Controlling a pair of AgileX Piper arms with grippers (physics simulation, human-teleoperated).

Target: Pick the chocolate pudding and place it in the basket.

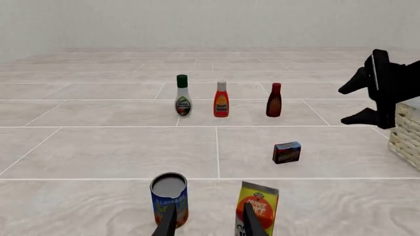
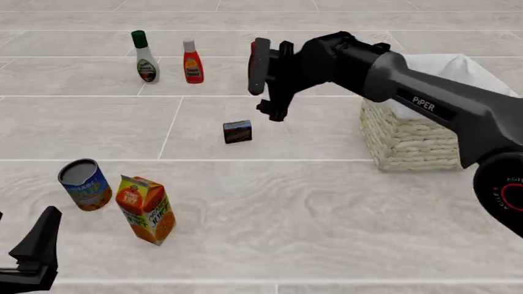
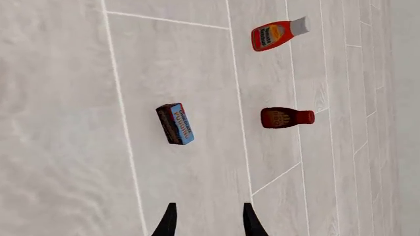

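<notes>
Approach step, nothing grasped yet. Right gripper (image 2: 275,86) hovers in the air above and just beyond the chocolate pudding (image 2: 237,131), fingers parted wide and empty, rolled sideways. Pudding box stands on the tiled floor, between the dark red-brown bottle (image 3: 286,118) behind it and the orange juice carton (image 2: 146,209) nearer the arms, well apart from both. Basket (image 2: 408,144) sits to its right, near but not touching.

In the right wrist view the box (image 3: 175,123) lies ahead of the fingertips (image 3: 169,221) and a bit off their centre line, clear gap between. Next move likely: lower and shift the jaws so they straddle the box's narrow sides, then close.

Left gripper (image 2: 33,257) idles low near the soup can (image 2: 85,184), jaws apart, holding nothing.
</notes>
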